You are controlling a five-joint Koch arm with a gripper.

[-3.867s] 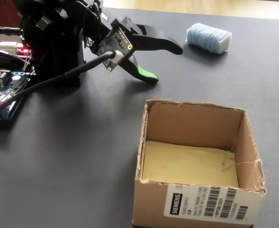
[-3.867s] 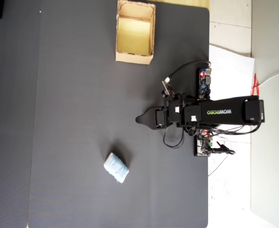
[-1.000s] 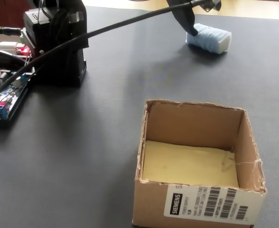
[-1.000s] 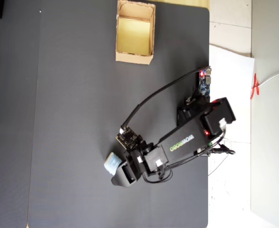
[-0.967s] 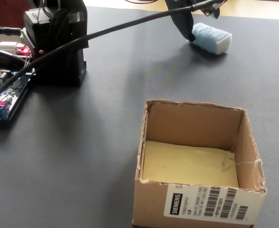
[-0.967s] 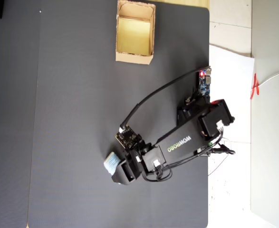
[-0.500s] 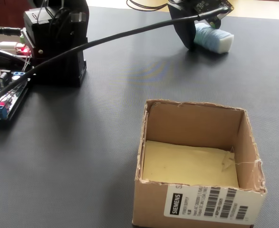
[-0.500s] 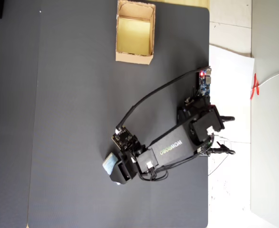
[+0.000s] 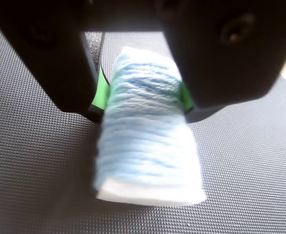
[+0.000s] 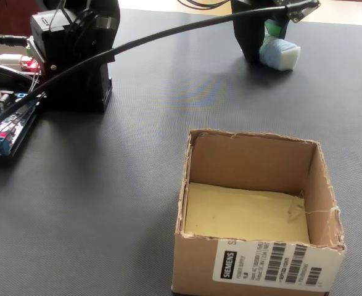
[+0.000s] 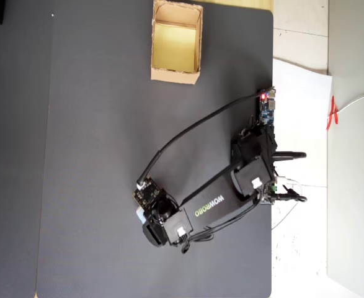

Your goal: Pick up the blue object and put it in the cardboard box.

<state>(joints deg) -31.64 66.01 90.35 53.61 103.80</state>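
The claw (image 9: 142, 95) is gripping the block (image 9: 147, 141): in the wrist view its two black jaws are pressing on the block's left and right sides, with a green pad (image 9: 100, 92) showing on each inner face. The block is pale blue with fine ribs running across it and a white end face. Its long axis is running from between the jaws toward the near edge of that view, with the white end pointing away from the claw. The jaws are clasping only the far part, so most of the block is sticking out past them.

In the fixed view the claw (image 10: 262, 42) is sitting at the far right of the dark mat (image 10: 137, 185) covering the tabletop, and the block (image 10: 280, 53) is jutting out of it to the right and slightly toward the camera. Whether the block is touching the mat cannot be told.

The box (image 10: 255, 216) is standing open at the near right, well apart from the block, with upright walls, a yellowish floor and a barcode label (image 10: 273, 265) on its near wall. Nothing is lying inside it.

In the overhead view the box (image 11: 176, 42) is at the top and the arm (image 11: 213, 208) is reaching down-left from its base (image 11: 256, 161); only a sliver of the block (image 11: 139, 213) is showing beside the claw (image 11: 147, 217).
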